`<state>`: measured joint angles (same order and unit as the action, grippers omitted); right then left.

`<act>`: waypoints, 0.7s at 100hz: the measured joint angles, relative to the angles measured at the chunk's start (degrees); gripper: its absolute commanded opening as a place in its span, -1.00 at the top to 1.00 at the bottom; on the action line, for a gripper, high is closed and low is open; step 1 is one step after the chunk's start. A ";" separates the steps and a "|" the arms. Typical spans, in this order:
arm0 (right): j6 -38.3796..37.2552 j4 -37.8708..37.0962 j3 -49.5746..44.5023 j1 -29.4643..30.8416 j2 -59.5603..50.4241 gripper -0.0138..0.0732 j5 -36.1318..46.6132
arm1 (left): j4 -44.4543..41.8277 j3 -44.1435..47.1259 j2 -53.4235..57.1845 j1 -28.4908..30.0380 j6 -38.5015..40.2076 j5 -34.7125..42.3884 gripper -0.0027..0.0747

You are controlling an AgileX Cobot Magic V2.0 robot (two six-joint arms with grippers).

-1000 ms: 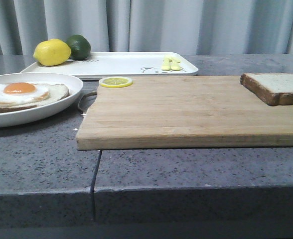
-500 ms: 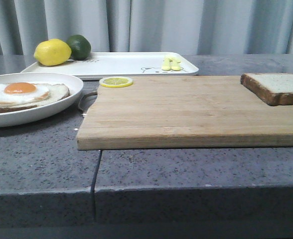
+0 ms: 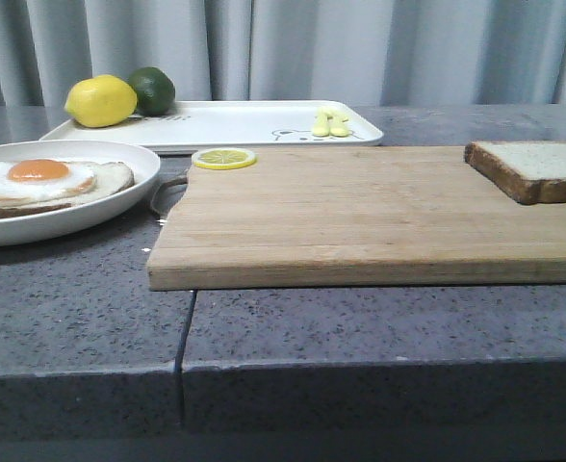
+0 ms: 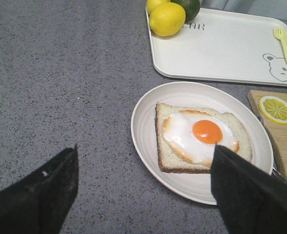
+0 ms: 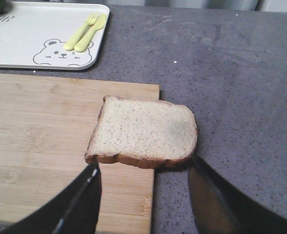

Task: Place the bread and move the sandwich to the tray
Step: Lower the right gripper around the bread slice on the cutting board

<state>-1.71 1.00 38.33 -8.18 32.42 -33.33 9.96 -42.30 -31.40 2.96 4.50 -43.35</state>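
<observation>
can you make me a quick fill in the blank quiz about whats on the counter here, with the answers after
1. The bread lies at the corner of the wooden ____, partly hanging over its edge.
2. The egg-topped toast sits on a round white ____.
3. A lemon and a lime rest on the white ____.
4. Both grippers, left gripper and right gripper, are ____ and hold nothing.

Missing words: cutting board; plate; tray; open

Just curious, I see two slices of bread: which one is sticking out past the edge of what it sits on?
The bare bread overhangs the wooden cutting board's edge; the egg-topped slice lies wholly inside its plate.
</observation>
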 measured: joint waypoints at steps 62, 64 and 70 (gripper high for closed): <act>0.00 0.00 0.00 0.00 0.00 -0.28 0.00 | 0.10 0.00 0.00 0.00 0.00 -0.23 -0.08; 0.00 0.00 0.00 0.00 0.00 -0.28 0.00 | 0.10 0.00 0.00 0.00 0.00 -0.23 -0.08; 0.00 0.00 0.00 0.00 0.00 -0.28 0.00 | 0.10 0.00 0.00 0.00 0.00 -0.23 -0.06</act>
<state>-1.71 1.00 38.33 -8.18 32.42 -33.33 10.05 -42.30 -31.40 2.96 4.50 -43.58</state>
